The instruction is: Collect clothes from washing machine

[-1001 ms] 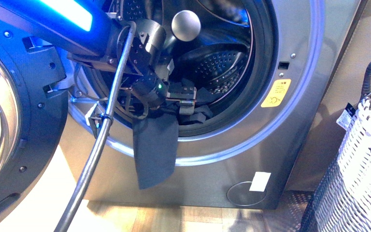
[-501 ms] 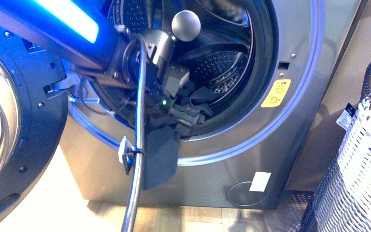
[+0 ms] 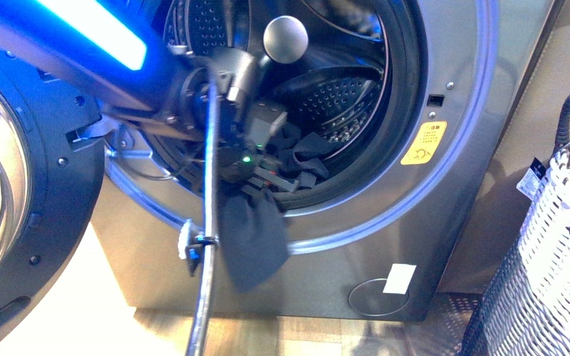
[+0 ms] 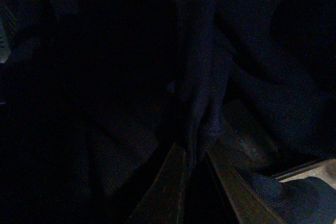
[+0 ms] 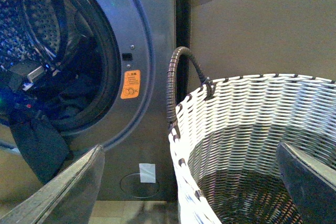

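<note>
Your left gripper (image 3: 271, 179) pinches the clothes (image 3: 252, 237), hanging long-axis down over the rim of the washing machine (image 3: 453, 222). Your right gripper (image 5: 189, 148) is spread. The left wrist view is dark.

The left arm (image 3: 82, 44) and its hanging cable (image 3: 206, 289) are crossing the left half of the washing machine's (image 3: 453, 185) opening, and the navy garment (image 3: 256, 237) is draping over its lower rim, leaving only the upper right of the drum (image 3: 334, 96) reachable. The swung-out door (image 3: 15, 185) is blocking the left side, and the woven basket (image 3: 557, 259) is standing open-mouthed at the right.
</note>
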Available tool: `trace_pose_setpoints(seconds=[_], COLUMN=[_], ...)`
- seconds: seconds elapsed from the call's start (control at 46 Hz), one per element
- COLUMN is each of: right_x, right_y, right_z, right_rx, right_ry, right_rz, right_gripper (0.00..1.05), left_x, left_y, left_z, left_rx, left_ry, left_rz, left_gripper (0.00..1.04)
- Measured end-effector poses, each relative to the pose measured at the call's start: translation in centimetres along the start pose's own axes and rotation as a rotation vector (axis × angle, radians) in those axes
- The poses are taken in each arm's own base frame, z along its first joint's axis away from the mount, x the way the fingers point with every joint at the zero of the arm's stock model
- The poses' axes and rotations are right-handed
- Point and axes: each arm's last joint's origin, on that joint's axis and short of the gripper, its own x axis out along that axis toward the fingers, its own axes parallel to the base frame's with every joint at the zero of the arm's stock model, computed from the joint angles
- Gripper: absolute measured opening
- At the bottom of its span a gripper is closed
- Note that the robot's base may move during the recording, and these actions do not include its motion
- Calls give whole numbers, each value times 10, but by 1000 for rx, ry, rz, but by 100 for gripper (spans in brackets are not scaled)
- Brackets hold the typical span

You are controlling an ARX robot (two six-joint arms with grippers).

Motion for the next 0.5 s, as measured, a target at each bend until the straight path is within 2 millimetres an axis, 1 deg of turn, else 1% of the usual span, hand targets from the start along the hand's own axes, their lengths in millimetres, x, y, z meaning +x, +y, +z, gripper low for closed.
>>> trace_pose_setpoints(seconds=[0.109,0.196,0.305,0.392,0.413,0.501], right_x=[0,0,0,0,0,0], right_y=[0,0,0,0,0,0], right_z=[0,0,0,0,0,0], right_rx=[0,0,0,0,0,0], right_ry=[0,0,0,0,0,0], right_rz=[0,0,0,0,0,0], right_gripper=[97,97,97,97,97,97], left_x=[-9,-21,-39,-61,-69,-94], left_y=[3,6,9,11,12,10], left_z=[-2,-3,-1,2,3,5], left_rx=[-11,-16,-17,-13,-11,-6], left_ry=[-26,-52,-100,-148,-168,-220], left_rz=[-4,-5,-15,-28,-36,-64], left_gripper=[7,7,7,7,7,7])
